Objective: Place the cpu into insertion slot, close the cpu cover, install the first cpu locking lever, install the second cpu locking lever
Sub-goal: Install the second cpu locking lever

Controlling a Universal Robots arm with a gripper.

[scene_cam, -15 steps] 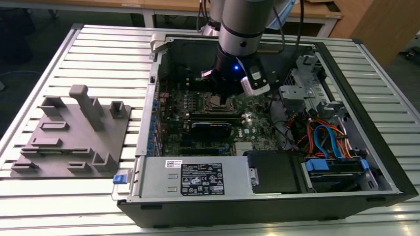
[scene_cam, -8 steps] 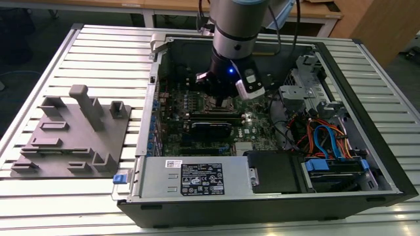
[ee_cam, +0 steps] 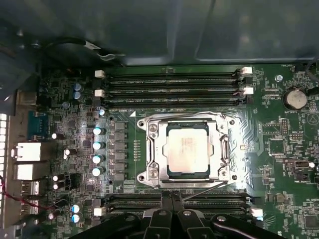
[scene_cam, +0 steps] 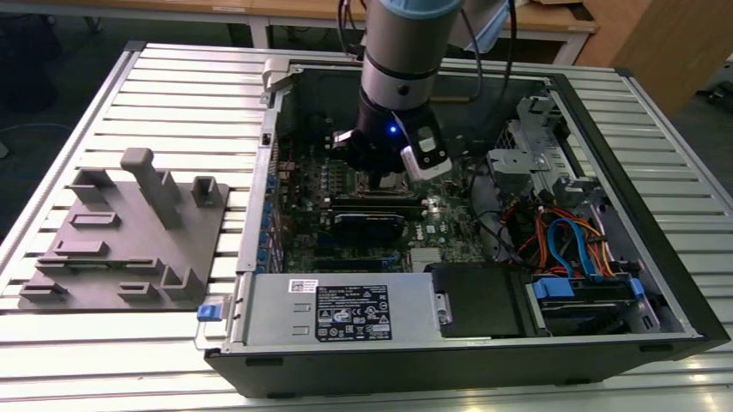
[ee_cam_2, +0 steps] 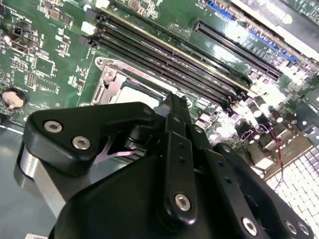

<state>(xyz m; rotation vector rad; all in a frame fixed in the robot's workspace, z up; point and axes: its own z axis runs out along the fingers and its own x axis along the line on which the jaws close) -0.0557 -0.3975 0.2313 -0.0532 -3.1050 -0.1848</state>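
Jaws look pressed together and empty, poised just beside the socket's (ee_cam: pixel 188 150) edge. Inside it the chip (ee_cam: pixel 187 149) lies flat, the cover (ee_cam: pixel 156 149) closed around it, near the motherboard's (ee_cam: pixel 289 149) middle.

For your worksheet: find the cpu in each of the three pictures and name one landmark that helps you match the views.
Exterior view: hidden behind the arm's gripper, low over the green motherboard.
First wrist view: the cpu lies mid-picture, framed by the cpu cover.
Second wrist view: a pale corner of it peeks past the black gripper.
Shared landmark: the long black memory slots beside the socket.
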